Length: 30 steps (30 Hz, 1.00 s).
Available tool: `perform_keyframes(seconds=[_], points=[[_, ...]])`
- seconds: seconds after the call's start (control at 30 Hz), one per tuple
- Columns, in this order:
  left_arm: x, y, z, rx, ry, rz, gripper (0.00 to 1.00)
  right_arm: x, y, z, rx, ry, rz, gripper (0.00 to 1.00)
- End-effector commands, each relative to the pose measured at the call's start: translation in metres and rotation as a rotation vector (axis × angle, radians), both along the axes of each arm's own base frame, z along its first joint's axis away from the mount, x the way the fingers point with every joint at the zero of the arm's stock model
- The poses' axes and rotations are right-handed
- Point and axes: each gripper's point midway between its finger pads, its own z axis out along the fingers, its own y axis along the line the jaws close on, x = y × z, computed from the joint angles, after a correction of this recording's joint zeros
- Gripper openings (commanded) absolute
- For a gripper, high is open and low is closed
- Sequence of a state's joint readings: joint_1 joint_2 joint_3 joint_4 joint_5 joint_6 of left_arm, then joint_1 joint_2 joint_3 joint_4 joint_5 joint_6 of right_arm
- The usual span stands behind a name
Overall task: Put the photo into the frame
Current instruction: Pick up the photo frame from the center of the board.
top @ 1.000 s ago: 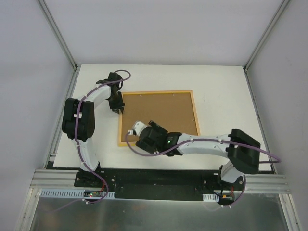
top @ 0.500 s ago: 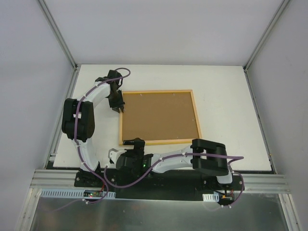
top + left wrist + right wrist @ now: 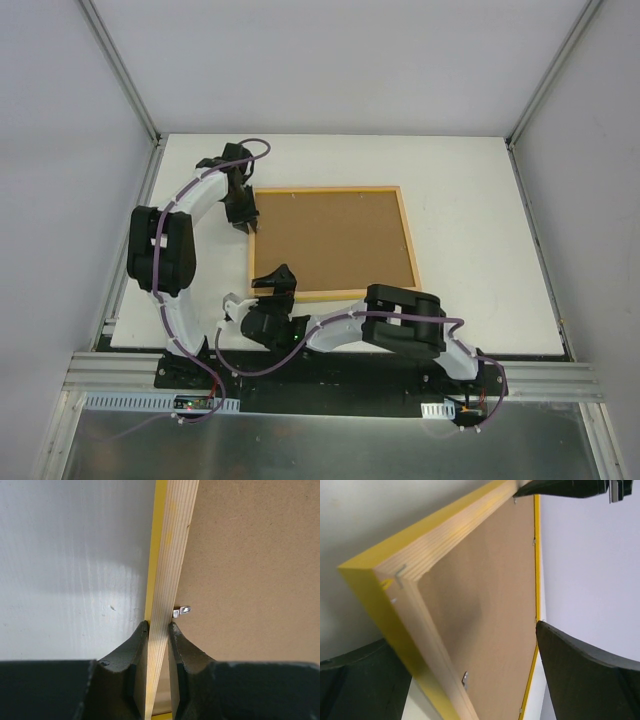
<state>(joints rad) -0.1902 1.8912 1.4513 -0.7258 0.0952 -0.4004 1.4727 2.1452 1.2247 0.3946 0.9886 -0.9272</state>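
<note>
1. Left pincer (image 3: 159, 630): closed on the frame (image 3: 175, 555). One finger (image 3: 131, 655) presses the yellow outer side of the left rail, and the other sits at the rail's inner edge, over the backing panel. The left arm (image 3: 165, 250) stands up from its base, bends sharply at the elbow and extends to the far-left part of the frame, wrist turned downward.
2. Right pincer (image 3: 462, 635): jaws spread wide, straddling the near-left corner of the frame. The corner lies between the two fingers, but contact with either cannot be determined. The right arm (image 3: 400, 325) is folded low along the near edge of the counter, forearm pointing left.
3. Counter (image 3: 470, 180): white, and it carries the frame about at its centre.
4. Frame: back side upward, showing light wood rails with yellow along the outer sides. The front face is turned down and out of sight. In the top view the right pincer covers the near-left corner and the left pincer covers part of the left rail. Whether any corner is raised off the counter cannot be told.
5. Backing panel (image 3: 330, 240): brown hardboard filling the frame's opening. Whatever lies beneath it is hidden.
6. Metal tabs (image 3: 182, 610): small, set at the rail's inner edge against the panel. One sits just beside the left pincer's inner finger, and others show along the rails in the right wrist view.
</note>
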Motion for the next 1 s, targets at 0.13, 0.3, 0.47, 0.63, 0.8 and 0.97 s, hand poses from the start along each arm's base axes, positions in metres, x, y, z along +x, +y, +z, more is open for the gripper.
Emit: perform_keyframes(seconds=[0.13,0.3,0.47,0.63,0.8,0.97], points=[[0.011,-0.009,0.05,-0.056,-0.116,-0.014,0.0,0.018,-0.003,0.032,0.103,-0.188,-0.046,0.86],[0.011,-0.011,0.058,-0.072,-0.125,-0.008,0.0,0.02,-0.003,0.049,0.128,-0.242,-0.034,0.53],[0.012,-0.013,0.073,-0.089,-0.156,0.0,0.03,0.02,-0.003,0.069,0.16,-0.299,-0.027,0.3],[0.017,-0.013,0.101,-0.102,-0.234,0.01,0.35,0.02,-0.004,0.099,0.183,-0.354,-0.02,0.16],[0.03,-0.009,0.162,-0.112,-0.391,0.029,0.56,0.019,-0.007,0.134,0.191,-0.41,-0.009,0.08],[0.033,0.0,0.256,-0.126,-0.629,0.061,0.6,0.023,-0.021,0.18,0.237,-0.454,-0.025,0.0]])
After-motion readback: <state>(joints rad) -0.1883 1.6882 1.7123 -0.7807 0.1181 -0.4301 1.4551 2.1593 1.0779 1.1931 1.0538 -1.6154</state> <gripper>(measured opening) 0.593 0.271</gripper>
